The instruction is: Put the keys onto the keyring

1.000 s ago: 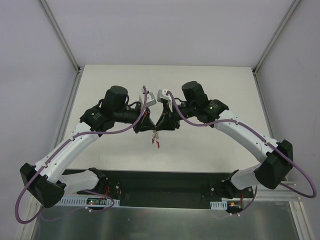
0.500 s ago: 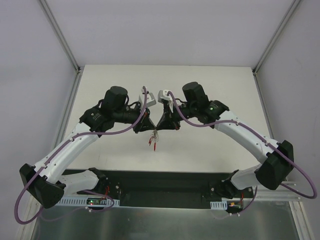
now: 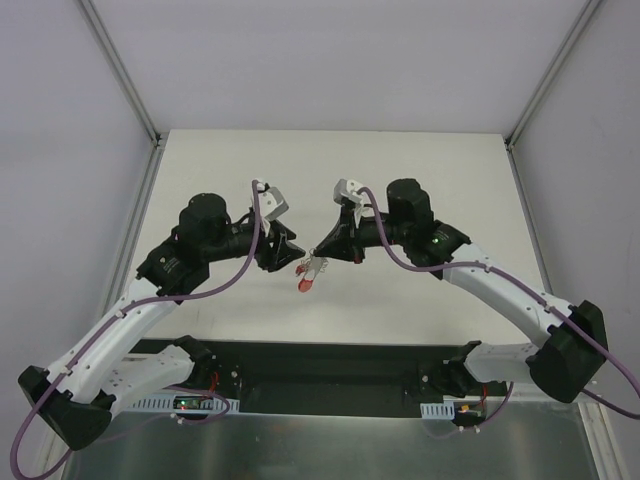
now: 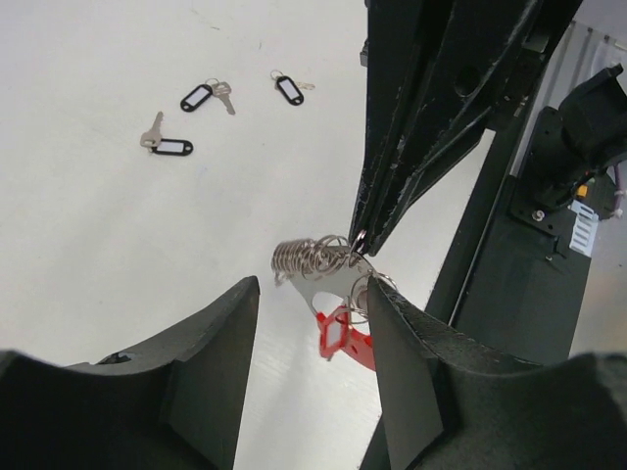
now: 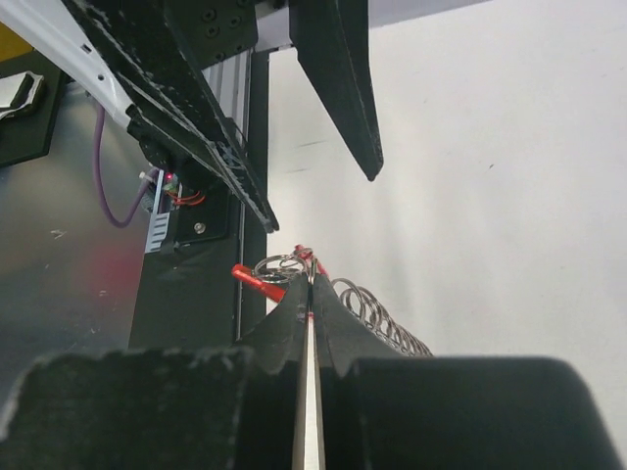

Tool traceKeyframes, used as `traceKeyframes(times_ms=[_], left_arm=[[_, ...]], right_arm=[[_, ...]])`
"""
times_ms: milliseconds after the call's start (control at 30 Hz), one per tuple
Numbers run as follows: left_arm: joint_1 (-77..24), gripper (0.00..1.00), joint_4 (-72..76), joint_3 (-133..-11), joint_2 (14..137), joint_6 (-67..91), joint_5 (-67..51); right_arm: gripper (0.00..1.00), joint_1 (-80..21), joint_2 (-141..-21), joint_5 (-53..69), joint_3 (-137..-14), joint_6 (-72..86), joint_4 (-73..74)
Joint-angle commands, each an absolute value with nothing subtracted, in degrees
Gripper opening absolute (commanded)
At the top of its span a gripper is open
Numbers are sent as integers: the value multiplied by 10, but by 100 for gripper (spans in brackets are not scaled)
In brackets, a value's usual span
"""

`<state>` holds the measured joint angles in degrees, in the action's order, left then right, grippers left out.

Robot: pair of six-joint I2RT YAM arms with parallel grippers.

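My right gripper (image 3: 318, 257) is shut on the keyring (image 3: 308, 270) and holds it above the table. In the right wrist view the shut gripper (image 5: 309, 286) pinches the ring, with its grey coil (image 5: 377, 315) to the right and a red part (image 5: 257, 277) to the left. My left gripper (image 3: 288, 250) is open, just left of the ring. In the left wrist view the left gripper (image 4: 313, 289) has the coil (image 4: 309, 257) and the red-tagged key (image 4: 341, 338) hanging between its jaws. Three black-tagged keys (image 4: 201, 96), (image 4: 168, 145), (image 4: 289, 90) lie on the white table.
The black base plate (image 3: 330, 362) runs along the table's near edge, and it also shows in the left wrist view (image 4: 509, 245). White walls enclose the table (image 3: 450, 170). The black-tagged keys do not show in the top view.
My left arm has drawn back to the left and away from the right gripper. The right arm has shifted slightly right. The keyring stays in the right gripper.
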<state>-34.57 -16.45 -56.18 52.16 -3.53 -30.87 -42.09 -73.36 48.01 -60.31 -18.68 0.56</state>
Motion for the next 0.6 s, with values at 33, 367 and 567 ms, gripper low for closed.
traceKeyframes(times_ms=[33, 367, 567], left_arm=[[-350, 49, -67, -540, 517, -2, -286], [-341, 48, 29, -498, 498, 54, -301], [-331, 48, 60, -477, 481, 75, -314]], right_arm=[[1, -419, -693, 473, -578, -129, -137], [1, -419, -679, 459, -544, -81, -224], [1, -418, -670, 439, -526, -59, -258]])
